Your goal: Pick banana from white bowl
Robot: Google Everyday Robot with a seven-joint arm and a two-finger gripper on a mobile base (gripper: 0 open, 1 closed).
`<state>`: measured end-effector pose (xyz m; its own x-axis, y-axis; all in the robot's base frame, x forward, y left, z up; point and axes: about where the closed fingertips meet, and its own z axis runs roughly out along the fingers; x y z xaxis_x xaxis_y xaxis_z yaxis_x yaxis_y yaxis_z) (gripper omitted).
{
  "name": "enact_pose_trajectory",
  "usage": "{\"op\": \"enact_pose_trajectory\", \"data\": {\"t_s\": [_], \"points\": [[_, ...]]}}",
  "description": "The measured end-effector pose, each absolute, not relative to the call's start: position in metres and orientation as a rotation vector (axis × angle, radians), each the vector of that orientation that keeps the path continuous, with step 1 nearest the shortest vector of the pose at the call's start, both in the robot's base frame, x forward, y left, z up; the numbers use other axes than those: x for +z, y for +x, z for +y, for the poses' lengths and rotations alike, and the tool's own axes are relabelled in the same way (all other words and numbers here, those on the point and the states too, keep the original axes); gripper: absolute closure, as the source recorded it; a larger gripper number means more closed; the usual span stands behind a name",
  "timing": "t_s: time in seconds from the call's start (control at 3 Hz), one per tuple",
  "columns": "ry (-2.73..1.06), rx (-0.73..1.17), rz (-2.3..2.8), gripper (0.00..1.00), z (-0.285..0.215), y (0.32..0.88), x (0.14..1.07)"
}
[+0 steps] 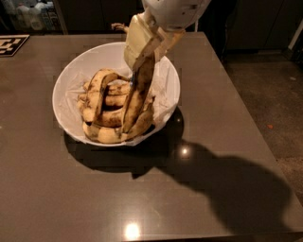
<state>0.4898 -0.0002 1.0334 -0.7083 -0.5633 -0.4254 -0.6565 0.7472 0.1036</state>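
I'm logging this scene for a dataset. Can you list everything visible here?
banana: one, yellow with brown-black speckles, tilted steeply over the bowl, top end in the gripper, lower end down among the others.
other bananas: several, exact count unclear, spotted yellow, lying in the bowl.
white bowl: one, glossy white, on the table's far half.
paper lining: one, crumpled white, inside the bowl.
table: one, dark grey-brown, fills most of the view.
marker tag: one, black and white, far left of the table.
arm: one, white, top centre.
gripper: one, cream, above the bowl, shut on the banana's top end.
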Motion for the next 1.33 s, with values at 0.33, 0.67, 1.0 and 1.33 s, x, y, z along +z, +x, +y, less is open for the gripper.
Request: {"op": "enact_pose_trajectory", "data": {"t_s": [0.33, 0.67, 1.0, 1.33], "points": [[-0.943, 0.385, 2.553, 1.0, -0.005, 0.485, 1.043], [-0.937, 0.424, 2.561, 1.0, -0.019, 0.479, 1.044], [-0.867, 0.435, 2.59, 1.0, -0.047, 0.47, 1.04], [-0.791, 0.433, 2.618, 1.0, -0.073, 0.456, 1.033]]}}
